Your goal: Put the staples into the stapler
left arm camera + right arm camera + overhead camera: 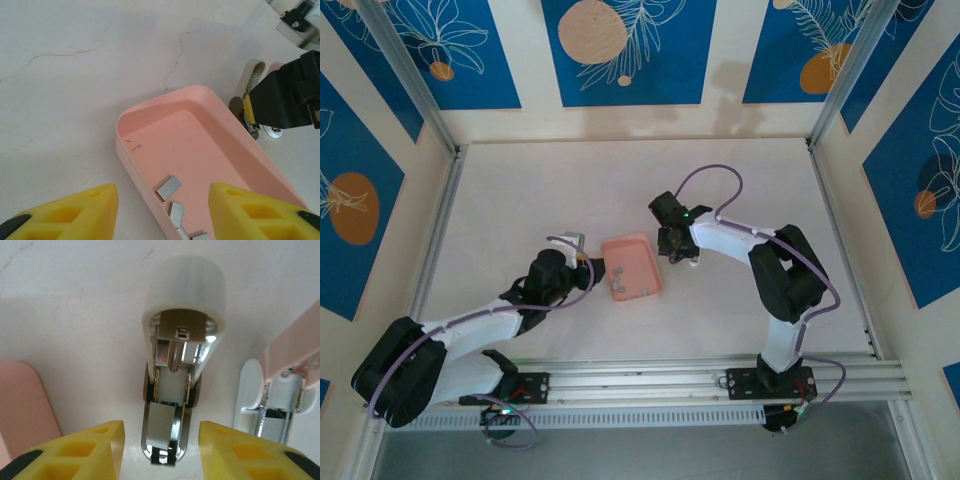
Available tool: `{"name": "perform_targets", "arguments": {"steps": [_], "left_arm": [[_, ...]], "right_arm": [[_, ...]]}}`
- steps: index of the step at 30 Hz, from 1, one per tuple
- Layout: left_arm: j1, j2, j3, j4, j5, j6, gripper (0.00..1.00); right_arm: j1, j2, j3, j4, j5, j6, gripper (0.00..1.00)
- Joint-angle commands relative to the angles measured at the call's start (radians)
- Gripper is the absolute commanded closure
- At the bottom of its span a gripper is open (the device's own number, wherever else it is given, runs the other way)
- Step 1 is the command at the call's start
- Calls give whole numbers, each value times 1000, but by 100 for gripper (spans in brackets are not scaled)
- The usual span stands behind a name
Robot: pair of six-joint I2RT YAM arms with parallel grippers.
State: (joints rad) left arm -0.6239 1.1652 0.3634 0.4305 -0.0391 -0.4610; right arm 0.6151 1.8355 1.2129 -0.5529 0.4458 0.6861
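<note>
The stapler (180, 315) is smooth pale plastic over shiny metal, the tray (185, 145) matt pink plastic.

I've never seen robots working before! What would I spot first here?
A salmon-pink rectangular plastic tray sits mid-table, with tiny grey metal staple strips inside. Just right of it lies a small pale stapler with shiny silver insides, framed by the right arm's open yellow claw.

Left arm reaches from lower left toward frame centre, left gripper (576, 258) low, yellow fingers (75, 212) spread apart. Right arm folds in from lower right, right gripper (677, 247) pointing down, fingers parted.
</note>
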Motion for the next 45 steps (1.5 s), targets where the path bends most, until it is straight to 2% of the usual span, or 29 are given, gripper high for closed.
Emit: {"name": "perform_targets", "arguments": {"steps": [1,6,21,31,40,43,45], "left_arm": [[5,-14,-7,18,-20,11,49],[6,-11,-7,17,-22,14,49],[6,-11,-7,17,-18,11,49],[5,-27,-6,10,-9,5,49],[6,-44,-10,4,-2,10,49],[5,-57,-9,-5,-2,16,49],[5,-66,-9,-13,-7,21,49]], "right_arm": [[-4,32,30,-19,1,-6,57],[-13,53,32,-11,-1,-13,58],[-5,21,-1,-15,-16,-19,76],[57,-129,-123,-57,-14,12,77],[170,-253,-277,-134,-36,94,76],[187,-279,-292,-155,-37,98,75],[192,-297,-292,-167,-49,95,70]]}}
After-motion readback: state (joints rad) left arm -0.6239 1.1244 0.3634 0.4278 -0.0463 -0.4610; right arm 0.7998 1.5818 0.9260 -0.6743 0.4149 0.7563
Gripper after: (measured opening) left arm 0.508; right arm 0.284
